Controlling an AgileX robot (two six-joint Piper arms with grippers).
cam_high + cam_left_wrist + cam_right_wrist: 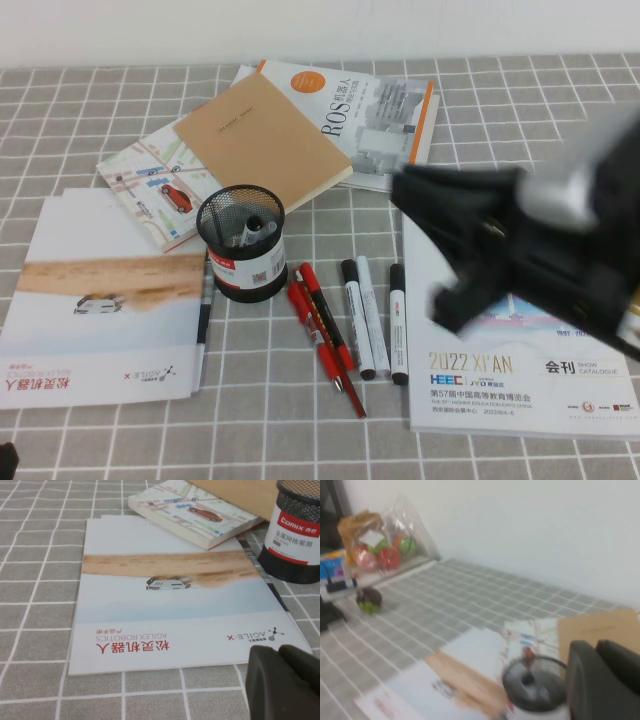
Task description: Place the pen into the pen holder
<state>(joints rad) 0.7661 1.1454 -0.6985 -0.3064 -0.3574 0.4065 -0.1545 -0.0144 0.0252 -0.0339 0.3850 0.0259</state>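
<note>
The black mesh pen holder [241, 245] stands on the table left of centre, with a black-capped marker inside it. It also shows in the left wrist view [294, 530] and in the right wrist view [535, 685]. The dark edge of another booklet shows from under the right edge of the white brochure, just below the holder. My right gripper [420, 195] hovers high above the table to the right of the holder, shut and empty; its fingers [600, 680] show in the right wrist view. My left gripper [285, 680] is shut and empty, low near the brochure's near corner.
Two red pens [322, 330] and three white markers, two of them with black caps [372, 318], lie right of the holder. A white brochure [100, 300] lies at left, a tan notebook [262, 140] on stacked books behind, and a catalogue [520, 385] at right.
</note>
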